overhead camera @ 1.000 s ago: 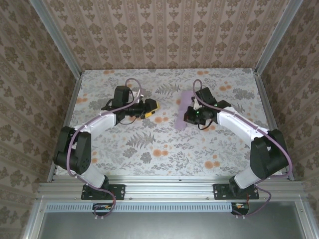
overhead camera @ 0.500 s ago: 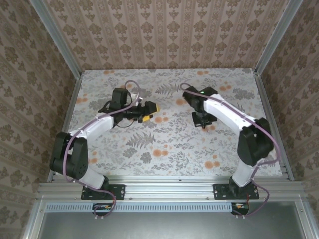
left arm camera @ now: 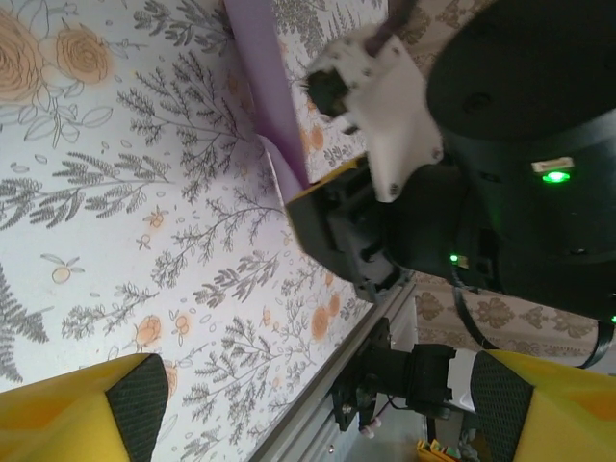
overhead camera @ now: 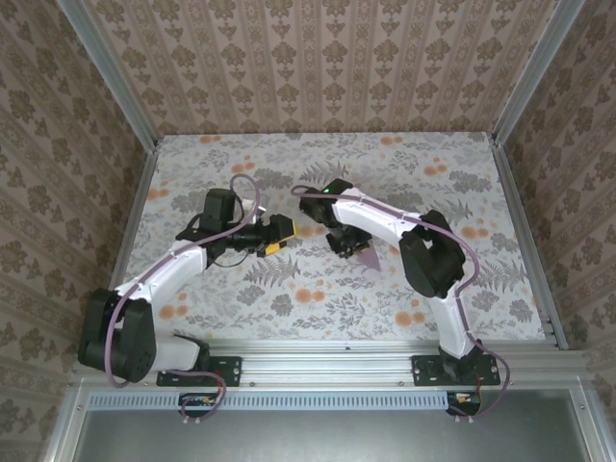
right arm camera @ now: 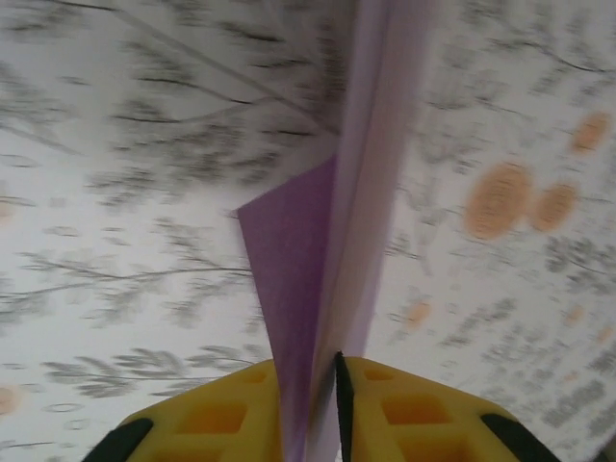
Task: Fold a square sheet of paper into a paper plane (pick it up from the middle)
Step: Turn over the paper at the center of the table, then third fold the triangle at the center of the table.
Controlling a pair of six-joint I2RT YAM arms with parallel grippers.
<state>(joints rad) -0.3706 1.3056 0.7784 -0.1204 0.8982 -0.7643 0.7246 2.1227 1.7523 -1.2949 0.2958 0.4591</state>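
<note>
Sharply bent leftward, the right gripper [right arm camera: 308, 377] pinches the paper plane [right arm camera: 289, 250] in narrow jaws; the left gripper [left arm camera: 313, 387] gapes wide.

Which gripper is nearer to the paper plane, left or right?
Right. The right gripper has the paper plane between its fingers; the left gripper stands open to its left, apart from it.

Quick count: one paper plane [right arm camera: 313, 241], one floral table [overhead camera: 192, 164], two grippers over that table: left gripper [left arm camera: 318, 402] and right gripper [right arm camera: 310, 387].
</note>
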